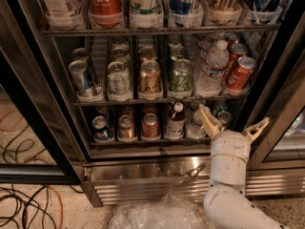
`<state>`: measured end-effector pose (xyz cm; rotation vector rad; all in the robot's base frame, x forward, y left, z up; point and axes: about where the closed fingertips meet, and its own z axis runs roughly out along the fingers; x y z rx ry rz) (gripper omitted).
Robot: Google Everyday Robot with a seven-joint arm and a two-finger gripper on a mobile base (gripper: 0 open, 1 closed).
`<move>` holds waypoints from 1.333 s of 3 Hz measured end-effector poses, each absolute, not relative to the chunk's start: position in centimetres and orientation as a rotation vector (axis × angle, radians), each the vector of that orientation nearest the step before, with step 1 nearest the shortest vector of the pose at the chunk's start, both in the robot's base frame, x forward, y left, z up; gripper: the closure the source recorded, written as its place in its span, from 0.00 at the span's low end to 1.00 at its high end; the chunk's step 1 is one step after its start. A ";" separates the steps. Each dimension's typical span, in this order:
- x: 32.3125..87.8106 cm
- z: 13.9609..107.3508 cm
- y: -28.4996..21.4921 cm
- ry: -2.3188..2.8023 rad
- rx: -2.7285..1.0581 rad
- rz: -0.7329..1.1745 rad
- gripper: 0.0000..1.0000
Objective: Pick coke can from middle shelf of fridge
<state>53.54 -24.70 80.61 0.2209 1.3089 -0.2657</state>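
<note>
The fridge [143, 182] stands with its door open. On the middle shelf [157, 100] the coke can [239, 73] leans at the far right, with more red cans [237, 51] behind it. Left of it stand a water bottle [212, 68], a green can [181, 75], a gold can [150, 77], a silver can [117, 78] and a blue can [82, 78]. My gripper [233, 124] is open, its fingers spread wide. It sits below the coke can, level with the bottom shelf's right end, and touches nothing.
A large red Coca-Cola can [105, 1] stands on the top shelf among other cans. The bottom shelf holds small cans [150, 126] and a dark bottle [176, 120]. The door frame [281, 104] is close on my right. Clear plastic [157, 213] and cables [24, 199] lie on the floor.
</note>
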 end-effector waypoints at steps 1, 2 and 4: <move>53.5 80.6 -24.7 1.309 0.221 -0.266 0.19; 53.5 80.6 -24.7 1.309 0.221 -0.266 0.17; 54.3 81.2 -24.8 1.298 0.220 -0.268 0.45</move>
